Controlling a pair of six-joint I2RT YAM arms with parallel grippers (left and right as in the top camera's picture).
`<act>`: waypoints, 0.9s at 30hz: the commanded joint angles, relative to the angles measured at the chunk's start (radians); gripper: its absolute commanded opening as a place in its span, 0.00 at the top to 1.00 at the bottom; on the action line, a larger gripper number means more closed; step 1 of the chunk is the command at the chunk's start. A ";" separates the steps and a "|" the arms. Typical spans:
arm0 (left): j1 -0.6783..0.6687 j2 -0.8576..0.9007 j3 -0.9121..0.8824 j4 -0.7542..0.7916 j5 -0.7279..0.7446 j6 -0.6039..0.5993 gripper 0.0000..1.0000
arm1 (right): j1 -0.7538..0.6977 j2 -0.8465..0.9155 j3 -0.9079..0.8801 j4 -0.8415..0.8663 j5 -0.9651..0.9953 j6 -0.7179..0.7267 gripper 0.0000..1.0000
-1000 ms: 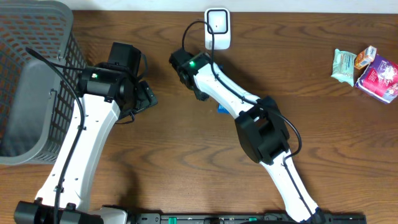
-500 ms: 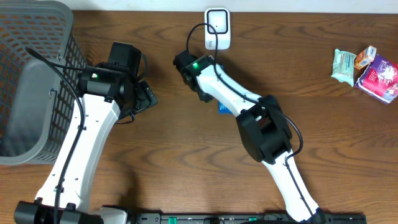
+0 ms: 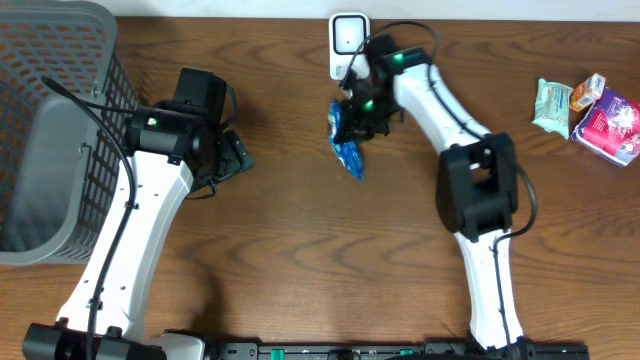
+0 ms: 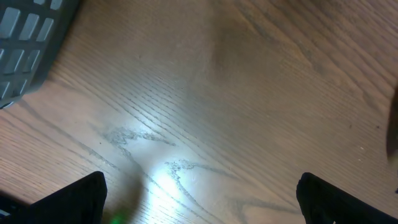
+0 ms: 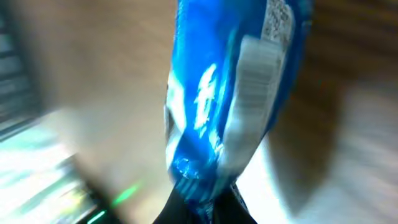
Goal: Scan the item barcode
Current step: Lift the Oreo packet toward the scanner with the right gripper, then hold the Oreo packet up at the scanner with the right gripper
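The item is a blue foil packet hanging above the table, just below the white scanner at the back edge. My right gripper is shut on the packet's top end. In the right wrist view the packet fills the middle, blurred, with a white barcode patch on its right side, and my right gripper pinches its lower end. My left gripper hovers over bare wood left of centre. In the left wrist view it stands open with nothing between its fingers.
A grey mesh basket takes up the far left, and its corner shows in the left wrist view. Several snack packets lie at the right edge. My right arm's own black cable loops along it.
My right gripper closed on the blue packet, lifted it off the table and swung toward the scanner, the arm sweeping right. The left arm has not moved.
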 commanded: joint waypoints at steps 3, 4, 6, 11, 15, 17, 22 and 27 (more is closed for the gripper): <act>0.004 0.002 -0.001 -0.003 -0.006 -0.005 0.02 | -0.079 0.007 -0.039 -0.044 -0.435 -0.148 0.99; 0.004 0.002 -0.001 -0.003 -0.006 -0.005 0.02 | -0.086 0.007 -0.053 -0.045 -0.438 -0.148 0.99; 0.004 0.002 -0.001 -0.003 -0.006 -0.005 0.02 | -0.103 0.007 -0.112 -0.026 -0.438 -0.148 0.99; 0.004 0.002 -0.001 -0.003 -0.006 -0.005 0.02 | -0.167 0.007 -0.289 0.090 -0.434 -0.034 0.99; 0.004 0.002 -0.001 -0.003 -0.006 -0.005 0.02 | -0.235 0.007 -0.332 0.140 -0.330 0.001 0.87; 0.004 0.002 -0.001 -0.003 -0.006 -0.005 0.02 | -0.270 0.000 -0.326 0.125 -0.217 0.027 0.81; 0.004 0.002 -0.001 -0.003 -0.006 -0.005 0.02 | -0.329 -0.050 -0.282 0.051 0.034 0.044 0.65; 0.004 0.002 -0.001 -0.003 -0.006 -0.005 0.02 | -0.331 -0.169 -0.267 0.012 0.161 0.039 0.60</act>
